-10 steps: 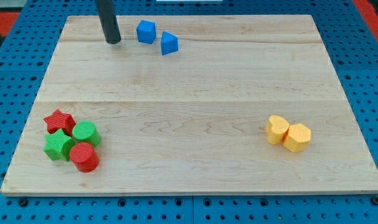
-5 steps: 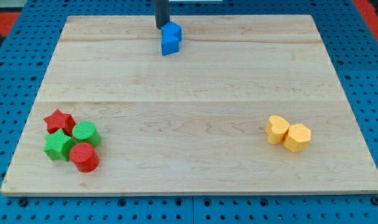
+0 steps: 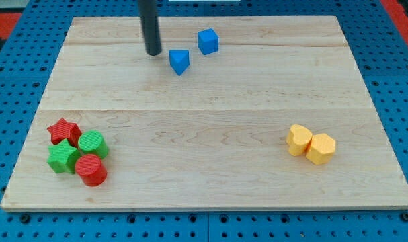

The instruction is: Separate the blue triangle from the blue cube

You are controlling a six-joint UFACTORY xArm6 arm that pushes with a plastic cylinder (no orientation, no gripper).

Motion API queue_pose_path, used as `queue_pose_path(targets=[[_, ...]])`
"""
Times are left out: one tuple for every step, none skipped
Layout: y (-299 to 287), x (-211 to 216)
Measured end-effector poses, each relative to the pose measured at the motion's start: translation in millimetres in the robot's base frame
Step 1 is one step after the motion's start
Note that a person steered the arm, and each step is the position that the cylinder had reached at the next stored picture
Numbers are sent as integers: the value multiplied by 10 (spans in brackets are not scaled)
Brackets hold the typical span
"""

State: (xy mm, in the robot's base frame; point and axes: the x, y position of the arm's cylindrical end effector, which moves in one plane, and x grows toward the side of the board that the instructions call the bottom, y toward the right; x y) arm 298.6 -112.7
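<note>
My tip (image 3: pixel 153 52), bare rod w/ nothing held, rests on the wooden board (image 3: pixel 210 168) near the view's top, just left of the blue triangle (image 3: pixel 179 61), not touching, w/ the blue cube (image 3: pixel 208 41) up-right of the triangle, a small gap btwn them.

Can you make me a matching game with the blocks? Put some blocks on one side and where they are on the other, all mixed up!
Blocks:
1. blue cube
2. red star
3. yellow blocks
4. blue triangle

Places:
A. at the view's right, two side by side and touching
B. just to the right of my tip
C. near the view's top, up and right of the other blue block
D. at the view's left, top of the red and green bunch

Pairs: 1-C, 2-D, 3-A, 4-B
</note>
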Motion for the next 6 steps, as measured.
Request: queue_pose_path(targets=[[579, 262], [1431, 293], [1690, 102], [1961, -8], [2168, 45], [2365, 308]])
